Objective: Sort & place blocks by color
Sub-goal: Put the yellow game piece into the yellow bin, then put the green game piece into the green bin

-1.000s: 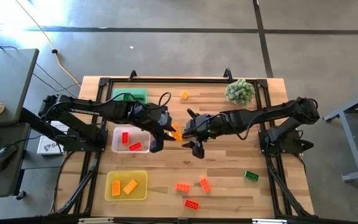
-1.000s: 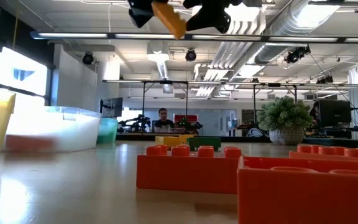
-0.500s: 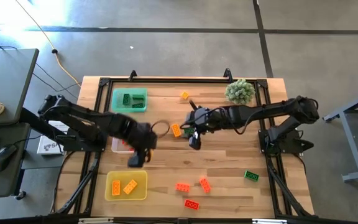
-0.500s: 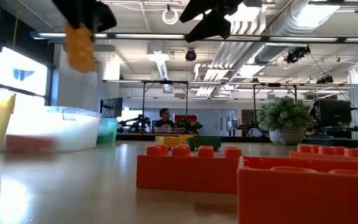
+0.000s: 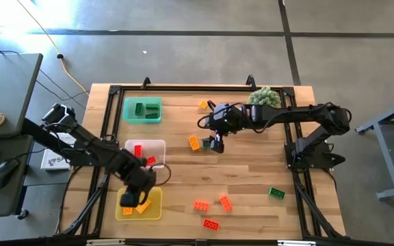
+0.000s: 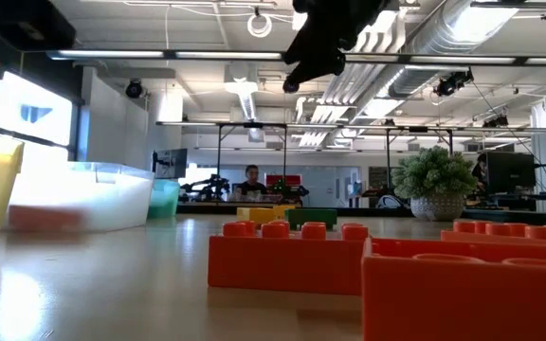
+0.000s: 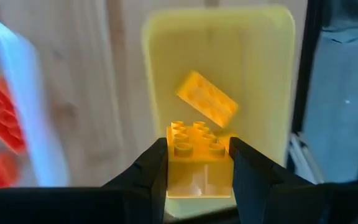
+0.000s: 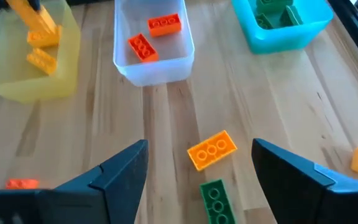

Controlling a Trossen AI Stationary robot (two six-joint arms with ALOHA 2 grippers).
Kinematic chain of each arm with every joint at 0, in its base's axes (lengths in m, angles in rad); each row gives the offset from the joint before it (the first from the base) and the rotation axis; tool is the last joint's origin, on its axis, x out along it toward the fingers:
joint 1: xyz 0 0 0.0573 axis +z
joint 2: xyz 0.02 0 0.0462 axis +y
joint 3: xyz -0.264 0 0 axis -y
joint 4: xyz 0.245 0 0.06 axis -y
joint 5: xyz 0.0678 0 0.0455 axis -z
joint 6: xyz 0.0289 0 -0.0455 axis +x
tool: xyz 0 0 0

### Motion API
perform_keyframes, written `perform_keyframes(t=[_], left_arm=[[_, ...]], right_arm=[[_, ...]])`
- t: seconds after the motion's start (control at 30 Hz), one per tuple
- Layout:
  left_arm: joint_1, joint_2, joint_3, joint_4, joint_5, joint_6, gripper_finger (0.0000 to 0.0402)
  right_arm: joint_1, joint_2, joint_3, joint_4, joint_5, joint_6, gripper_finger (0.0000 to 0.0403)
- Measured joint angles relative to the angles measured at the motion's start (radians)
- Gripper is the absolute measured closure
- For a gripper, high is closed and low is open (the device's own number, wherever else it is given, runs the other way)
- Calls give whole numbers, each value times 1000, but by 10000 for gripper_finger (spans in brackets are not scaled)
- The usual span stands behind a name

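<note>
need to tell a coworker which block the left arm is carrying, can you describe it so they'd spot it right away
Start at the yellow tray at the table's near left corner. The left pincer hangs right above it, shut on the orange-yellow block, a long brick hanging end-down, studs facing sideways. Unlike the flat orange-yellow brick lying loose in the tray below, this one is clamped between two dark fingers.

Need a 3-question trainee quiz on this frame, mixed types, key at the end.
1. True or false: the left gripper is shut on an orange-yellow block over the yellow tray.
2. Which colour are the blocks in the clear tray? A green, B red, C orange-yellow.
3. Fill in: the right gripper is open above an orange-yellow block and a ____ block on the table.

Key: 1 true; 2 B; 3 green.
</note>
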Motion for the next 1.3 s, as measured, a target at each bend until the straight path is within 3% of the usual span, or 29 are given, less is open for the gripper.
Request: perform_keyframes(t=[0.13, 0.3, 0.43, 0.67, 1.07, 1.3], left_arm=[[-67, 0, -8, 7, 37, -119, 290], [-118, 0, -8, 10, 38, -210, 276], [-136, 14, -8, 17, 49, -236, 255], [-135, 66, -8, 34, 155, -231, 244], [-108, 87, -8, 77, 171, -337, 241], [-68, 86, -8, 86, 260, -348, 241]], right_arm=[[-15, 10, 0, -23, -5, -39, 130], [-28, 48, -1, -70, -88, -58, 130], [-22, 100, -1, -124, -104, -123, 130], [-13, 179, -1, -141, -94, -250, 130], [-20, 310, -1, -186, 26, -355, 130], [-42, 376, -1, -177, 61, -356, 130]])
